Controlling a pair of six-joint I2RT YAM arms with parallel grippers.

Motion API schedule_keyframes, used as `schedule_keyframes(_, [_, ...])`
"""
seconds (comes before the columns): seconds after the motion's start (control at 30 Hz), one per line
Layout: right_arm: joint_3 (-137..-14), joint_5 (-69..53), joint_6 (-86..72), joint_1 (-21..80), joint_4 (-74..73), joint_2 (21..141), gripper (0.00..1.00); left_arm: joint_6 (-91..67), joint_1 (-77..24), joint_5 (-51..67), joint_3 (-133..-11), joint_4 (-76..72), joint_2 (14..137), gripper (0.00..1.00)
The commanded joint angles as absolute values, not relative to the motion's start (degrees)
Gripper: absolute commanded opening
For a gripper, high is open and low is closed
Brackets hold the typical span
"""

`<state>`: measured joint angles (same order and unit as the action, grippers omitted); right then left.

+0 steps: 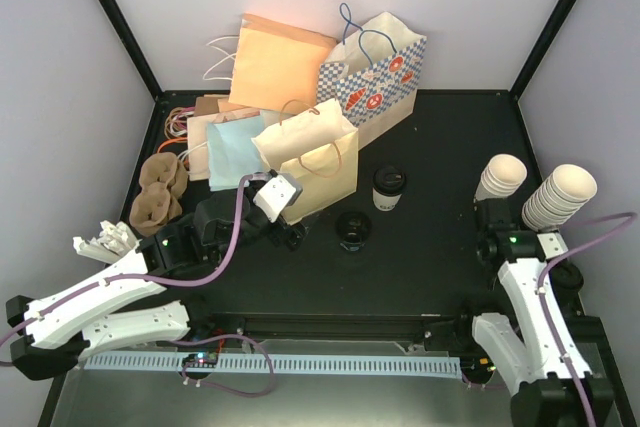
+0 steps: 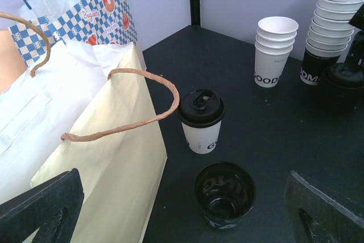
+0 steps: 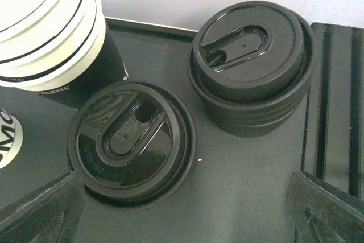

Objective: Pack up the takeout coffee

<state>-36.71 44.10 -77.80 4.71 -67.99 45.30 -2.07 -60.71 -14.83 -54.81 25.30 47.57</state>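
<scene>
Takeout coffee (image 2: 201, 122) stands upright mid-frame on the surface (image 2: 267, 140), just right of the cream bag (image 2: 114, 163). Left claw (image 2: 183, 209) and right claw (image 3: 182, 214) are fully open and empty. The cup is likely light, with a crushable paper wall. Grip gently mid-body, below the lid (image 2: 201, 106).

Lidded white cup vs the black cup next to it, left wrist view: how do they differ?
Colour: the takeout coffee has a cream-white wall; the black cup is dark all over. Top: the coffee wears a black lid; the black cup is open, glossy inside. Height: the coffee looks taller than the black cup. Both stand upright on the dark table, apart, beside the cream paper bag.
</scene>
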Motion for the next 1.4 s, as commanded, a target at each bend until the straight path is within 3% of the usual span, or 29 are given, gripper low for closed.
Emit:
schedule_keyframes(0.0, [-35.6,37.4,-63.8,-1.4,-56.2,43.9,1.0,-1.4,-60.4,-13.8,-54.6,25.4,46.6,0.99])
schedule_keyframes(0.63, [-37.5,26.1,-53.2,-8.1,-49.9,53.9,1.0,-0.9,-60.4,-12.3,-55.9,26.9,48.8,0.99])
schedule_keyframes(1.37, [-38.7,27.2,-49.9,-14.2,-48.4,57.7,0.98,-1.0,-60.4,-12.6,-56.4,26.5,49.7,0.99])
